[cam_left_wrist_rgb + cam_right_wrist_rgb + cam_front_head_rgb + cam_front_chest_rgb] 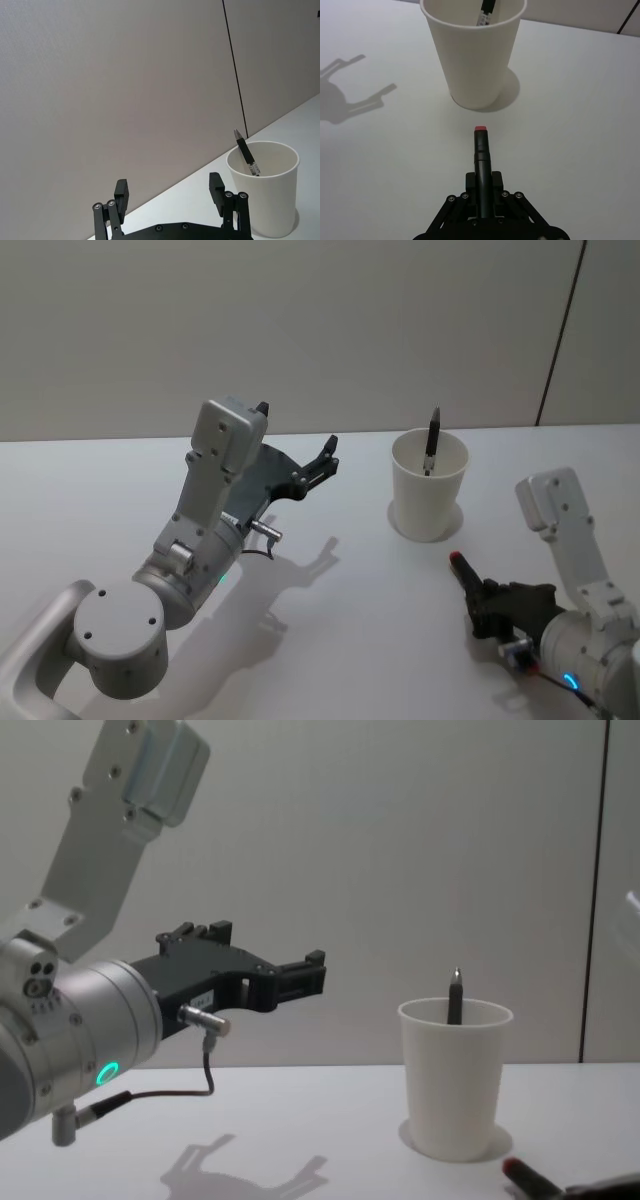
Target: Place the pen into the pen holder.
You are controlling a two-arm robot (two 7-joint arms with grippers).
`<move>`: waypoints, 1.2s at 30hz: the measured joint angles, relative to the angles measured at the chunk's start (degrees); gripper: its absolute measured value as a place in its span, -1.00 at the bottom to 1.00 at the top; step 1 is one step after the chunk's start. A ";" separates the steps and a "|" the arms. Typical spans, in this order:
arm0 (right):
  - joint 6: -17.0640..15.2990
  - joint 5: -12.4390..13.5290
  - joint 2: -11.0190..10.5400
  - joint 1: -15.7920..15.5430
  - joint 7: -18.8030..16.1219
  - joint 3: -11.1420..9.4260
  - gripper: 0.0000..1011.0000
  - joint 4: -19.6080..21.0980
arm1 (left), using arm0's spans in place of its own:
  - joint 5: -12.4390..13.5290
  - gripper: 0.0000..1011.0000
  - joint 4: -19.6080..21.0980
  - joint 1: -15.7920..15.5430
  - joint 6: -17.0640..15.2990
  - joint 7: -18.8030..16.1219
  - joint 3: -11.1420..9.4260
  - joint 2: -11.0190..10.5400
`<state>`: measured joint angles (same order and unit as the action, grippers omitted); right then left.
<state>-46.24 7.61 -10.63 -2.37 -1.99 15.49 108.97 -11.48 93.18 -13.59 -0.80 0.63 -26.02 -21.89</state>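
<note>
The pen holder point(428, 490) is a white paper cup standing upright on the white table, right of centre. A black pen point(432, 443) leans inside it, its tip above the rim point(246, 152). My right gripper point(492, 606) is low over the table just in front of the cup, shut on a second black pen point(466, 576) with a red end. In the right wrist view that pen point(481, 152) points at the cup point(472, 60), a short gap away. My left gripper point(322, 465) hangs open and empty above the table, left of the cup point(455, 1085).
The white table point(350, 640) spreads around the cup and carries the left gripper's shadow. A plain grey wall with a dark vertical seam point(235, 75) stands close behind the table's far edge.
</note>
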 joint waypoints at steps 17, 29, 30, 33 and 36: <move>11.22 6.42 -1.87 -1.75 -5.67 -2.49 -0.67 2.09 | 0.00 0.98 0.00 0.00 0.00 0.00 0.00 0.00; 21.82 12.41 -3.35 -2.50 -10.28 -4.73 -0.67 3.41 | 0.00 0.98 0.00 0.00 0.00 0.00 0.00 0.00; 23.16 12.87 -3.44 -2.50 -10.62 -4.95 -0.67 3.43 | 0.00 0.98 0.00 0.00 0.00 0.00 0.00 0.00; 25.80 13.48 -3.49 -2.40 -11.15 -5.29 -0.67 3.44 | 0.00 0.98 0.00 0.00 0.00 0.00 0.00 0.00; 28.02 13.66 -3.45 -2.19 -11.36 -5.47 -0.67 3.35 | 0.00 0.98 0.00 0.00 0.00 0.00 0.00 0.00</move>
<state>-18.22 21.27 -14.09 -4.56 -13.35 10.03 112.32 -11.48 93.18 -13.58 -0.80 0.62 -26.02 -21.90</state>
